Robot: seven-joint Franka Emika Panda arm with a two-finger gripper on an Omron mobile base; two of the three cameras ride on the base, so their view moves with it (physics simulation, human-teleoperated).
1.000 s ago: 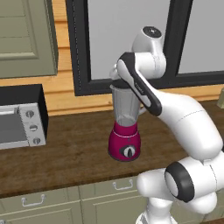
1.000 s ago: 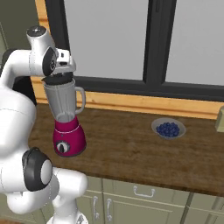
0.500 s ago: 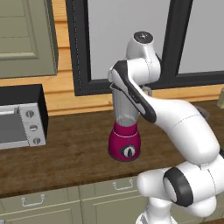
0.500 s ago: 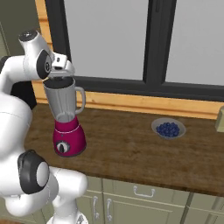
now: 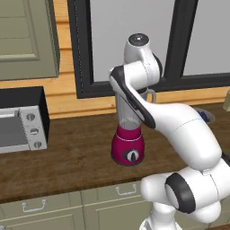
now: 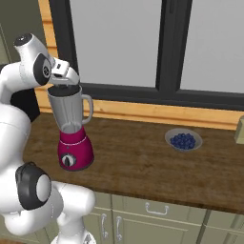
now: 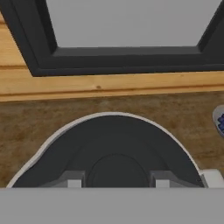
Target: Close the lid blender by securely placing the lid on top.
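Note:
The blender [image 5: 129, 149] stands on the wooden counter: a magenta base with a black dial under a clear greyish jar [image 6: 69, 112] with a side handle. The black lid [image 7: 113, 140] lies flat inside the jar's pale rim [image 7: 57, 133], and in the right base view the lid [image 6: 64, 89] sits as a dark band at the jar's mouth. My gripper [image 7: 116, 180] is straight above it, with one finger on each side of the lid's raised centre knob, open around it. From the right, the gripper [image 6: 62, 82] hangs just over the jar top.
A bowl of blueberries [image 6: 183, 140] sits on the counter right of the blender, and also shows as bowl [image 7: 220, 119]. A silver toaster oven [image 5: 20, 129] stands at the left. A dark window frame [image 6: 167, 93] over a wooden ledge runs behind the blender.
The arm's upper joint has swung a little to the left while the hand stayed over the jar mouth. The blender has not moved.

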